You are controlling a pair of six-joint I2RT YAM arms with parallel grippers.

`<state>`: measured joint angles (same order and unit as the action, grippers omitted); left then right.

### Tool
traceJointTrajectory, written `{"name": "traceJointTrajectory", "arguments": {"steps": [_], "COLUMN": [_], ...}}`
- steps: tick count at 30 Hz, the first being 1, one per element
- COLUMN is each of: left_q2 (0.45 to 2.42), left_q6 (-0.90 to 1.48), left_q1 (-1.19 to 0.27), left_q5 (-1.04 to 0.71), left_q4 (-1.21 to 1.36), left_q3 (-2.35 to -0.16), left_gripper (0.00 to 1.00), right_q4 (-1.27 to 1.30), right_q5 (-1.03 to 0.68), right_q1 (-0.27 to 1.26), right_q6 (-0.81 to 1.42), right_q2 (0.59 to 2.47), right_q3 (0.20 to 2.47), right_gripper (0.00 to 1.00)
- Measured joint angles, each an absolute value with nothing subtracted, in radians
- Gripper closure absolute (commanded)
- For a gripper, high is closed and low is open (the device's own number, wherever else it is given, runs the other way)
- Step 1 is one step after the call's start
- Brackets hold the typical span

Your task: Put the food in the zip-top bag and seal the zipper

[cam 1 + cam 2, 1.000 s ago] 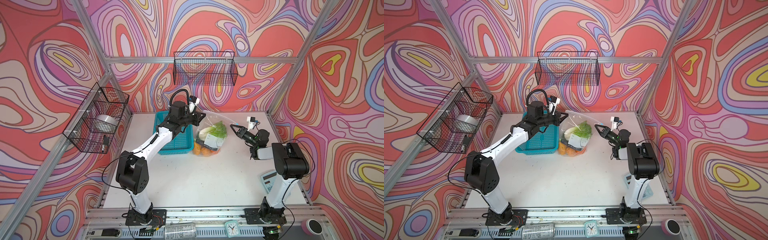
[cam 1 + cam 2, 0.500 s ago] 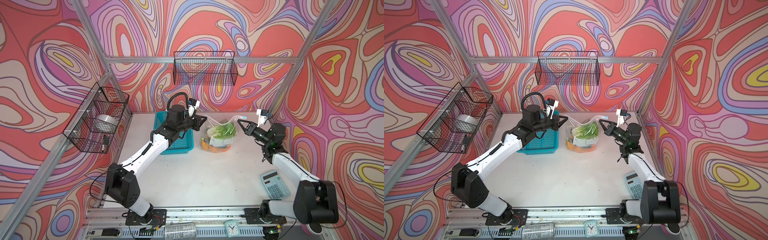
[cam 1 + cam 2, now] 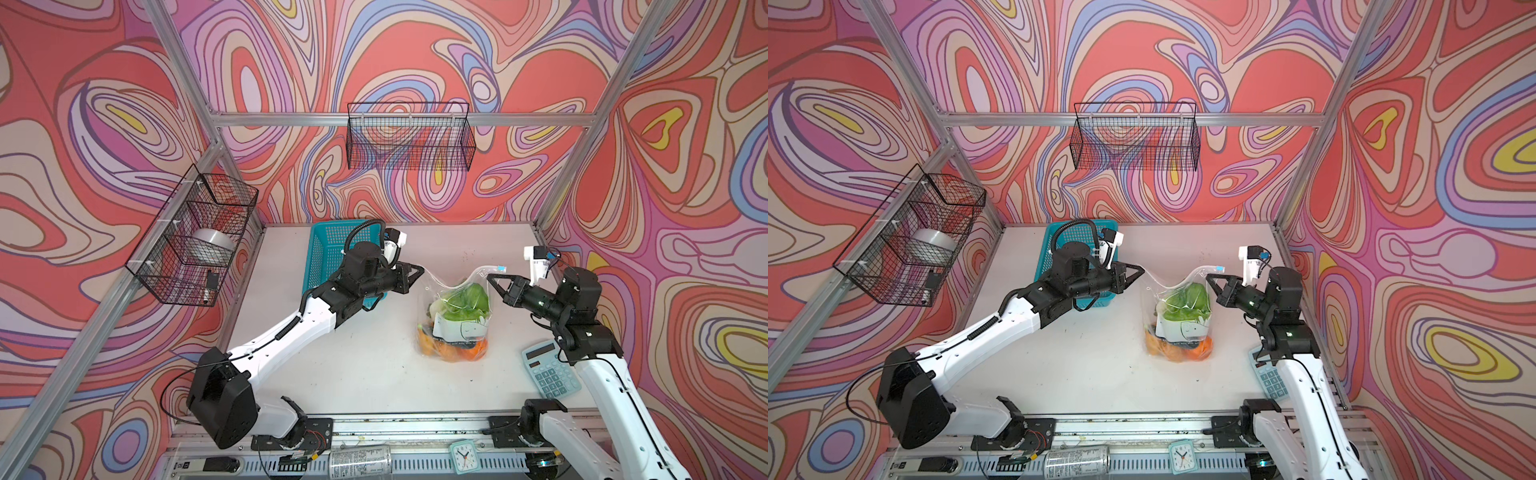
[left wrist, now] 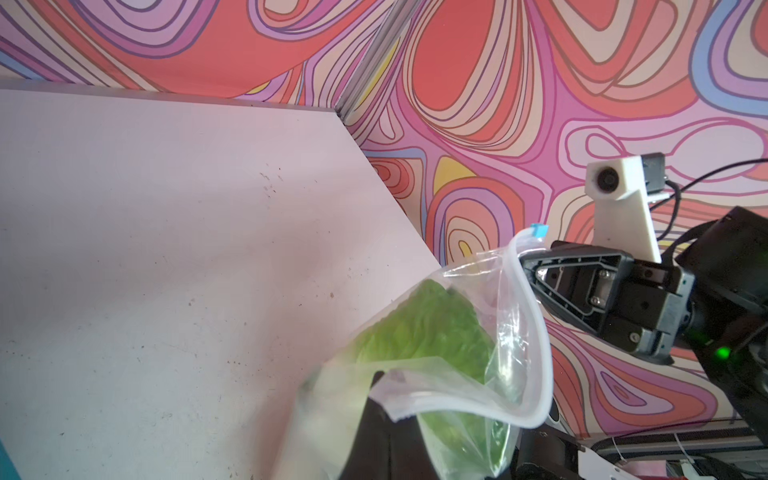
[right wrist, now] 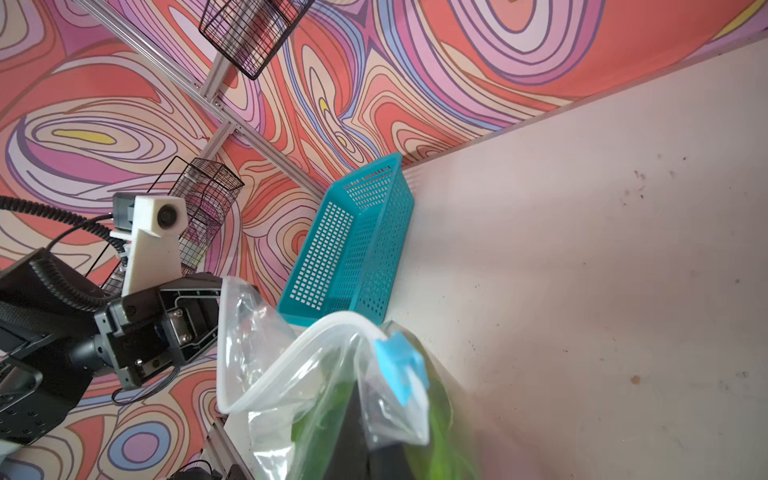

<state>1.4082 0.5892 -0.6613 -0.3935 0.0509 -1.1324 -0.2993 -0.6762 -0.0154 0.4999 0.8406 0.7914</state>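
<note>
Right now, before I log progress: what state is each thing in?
zip-top bag: filled, upright, held at both top corners
cabbage: inside the bag, on top
zipper slider: at the right pincer's end
left pincer: shut on the bag's mouth edge
right pincer: shut on the bag's mouth edge
teal basket: empty

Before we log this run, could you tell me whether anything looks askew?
Yes: the zipper sags in a slack curve between the left hand and right hand, so the zip-top bag gapes open, with the light-blue slider at the right hand's end.
</note>
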Motion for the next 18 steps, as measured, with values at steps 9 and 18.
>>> {"name": "traceJointTrajectory", "arguments": {"steps": [9,18], "left_q2": [1.676,1.836], "left_q6": [0.550,0.522], "left_q1": [-0.630,-0.561], "left_q5": [-0.284,-0.253], "left_q4": [0.094,0.101], "left_q3": [-1.266,-1.402], "left_gripper": [1.00,0.00], "right_q4": [-0.025,0.198], "right_q5": [-0.542,-0.442], "right_q1": [-0.014,-0.012], "right_q6": [0.587,0.584], "right_q2": [1.166,1.504], "right_q3": [0.715,0.827], "right_gripper": [1.00,1.00]}}
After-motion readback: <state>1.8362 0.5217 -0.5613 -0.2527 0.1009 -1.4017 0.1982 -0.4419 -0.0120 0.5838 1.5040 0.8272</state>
